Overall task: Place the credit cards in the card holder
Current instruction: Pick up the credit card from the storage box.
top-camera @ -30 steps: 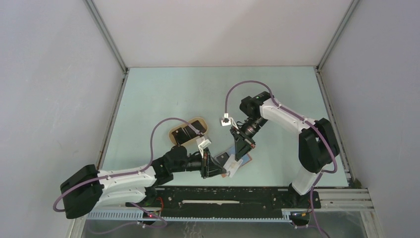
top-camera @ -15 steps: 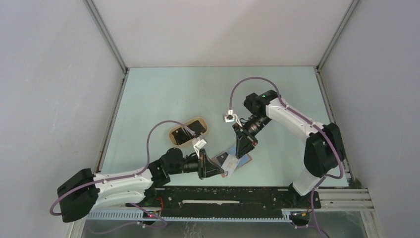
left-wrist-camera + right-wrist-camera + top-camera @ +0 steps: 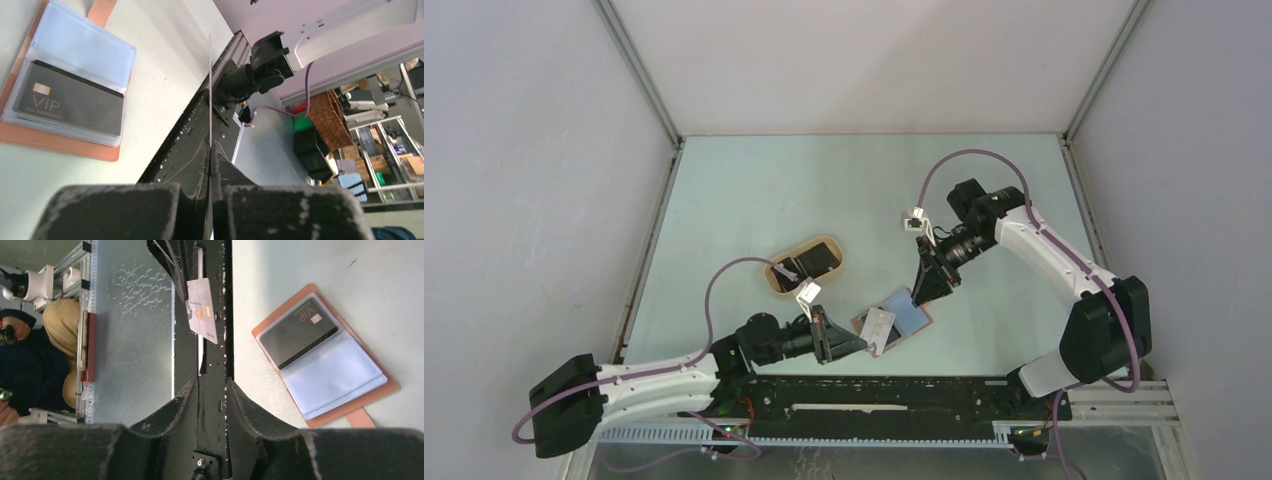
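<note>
The right arm has drawn back from the card holder (image 3: 906,316), which lies open on the table (image 3: 774,190) between the arms. The left gripper (image 3: 210,150) pinches a pale card (image 3: 202,310) edge-on near it; the right gripper (image 3: 209,385) hangs parted, empty. Best to level the card and meet the free blue pocket (image 3: 335,372) squarely at its mouth, with the right gripper pinning the leather.

The left gripper (image 3: 857,346) with its pale card (image 3: 879,326) crowds the card holder's (image 3: 906,316) near-left side; the right gripper (image 3: 922,292) hangs just past its far corner. The tan tray (image 3: 825,242) sits well left; the table (image 3: 994,320) to the holder's right seems free.
</note>
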`<state>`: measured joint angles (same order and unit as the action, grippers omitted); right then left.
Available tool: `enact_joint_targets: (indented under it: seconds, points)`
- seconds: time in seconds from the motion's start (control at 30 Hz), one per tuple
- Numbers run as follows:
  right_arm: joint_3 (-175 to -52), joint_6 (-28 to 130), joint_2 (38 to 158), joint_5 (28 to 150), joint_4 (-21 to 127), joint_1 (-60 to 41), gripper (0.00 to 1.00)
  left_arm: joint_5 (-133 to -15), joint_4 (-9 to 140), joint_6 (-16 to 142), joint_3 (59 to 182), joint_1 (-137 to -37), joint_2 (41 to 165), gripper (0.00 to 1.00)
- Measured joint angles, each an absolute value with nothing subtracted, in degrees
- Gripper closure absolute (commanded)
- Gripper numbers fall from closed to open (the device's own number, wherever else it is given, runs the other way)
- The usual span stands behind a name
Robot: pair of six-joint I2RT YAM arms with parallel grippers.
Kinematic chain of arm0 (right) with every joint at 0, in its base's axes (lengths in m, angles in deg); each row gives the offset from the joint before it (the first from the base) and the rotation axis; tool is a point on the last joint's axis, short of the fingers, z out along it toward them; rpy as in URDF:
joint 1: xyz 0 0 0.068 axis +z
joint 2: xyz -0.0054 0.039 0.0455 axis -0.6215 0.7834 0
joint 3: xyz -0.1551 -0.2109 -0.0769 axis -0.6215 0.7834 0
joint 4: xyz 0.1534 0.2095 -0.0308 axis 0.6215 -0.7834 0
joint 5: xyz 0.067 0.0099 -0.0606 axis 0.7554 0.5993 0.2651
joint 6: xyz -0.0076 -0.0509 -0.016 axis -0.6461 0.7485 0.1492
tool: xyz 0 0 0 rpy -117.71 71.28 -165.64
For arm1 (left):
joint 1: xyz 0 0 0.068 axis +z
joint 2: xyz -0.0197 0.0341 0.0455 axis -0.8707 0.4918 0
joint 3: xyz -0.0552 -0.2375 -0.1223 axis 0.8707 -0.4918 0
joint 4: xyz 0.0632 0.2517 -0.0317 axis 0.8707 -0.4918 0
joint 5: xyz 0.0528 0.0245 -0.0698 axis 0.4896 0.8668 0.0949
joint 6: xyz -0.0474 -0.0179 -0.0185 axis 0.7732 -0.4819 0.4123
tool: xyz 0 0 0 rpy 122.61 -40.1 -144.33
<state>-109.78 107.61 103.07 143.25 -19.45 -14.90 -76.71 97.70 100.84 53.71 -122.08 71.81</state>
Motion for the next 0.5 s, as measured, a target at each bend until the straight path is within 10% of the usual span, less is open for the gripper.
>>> enact_joint_targets:
  seconds: [0.5]
  points:
    - [-100.3,85.2,99.6,132.0,5.5,-15.6,0.67,-62.4,100.3,109.6,52.4,-126.3,76.2,1.00]
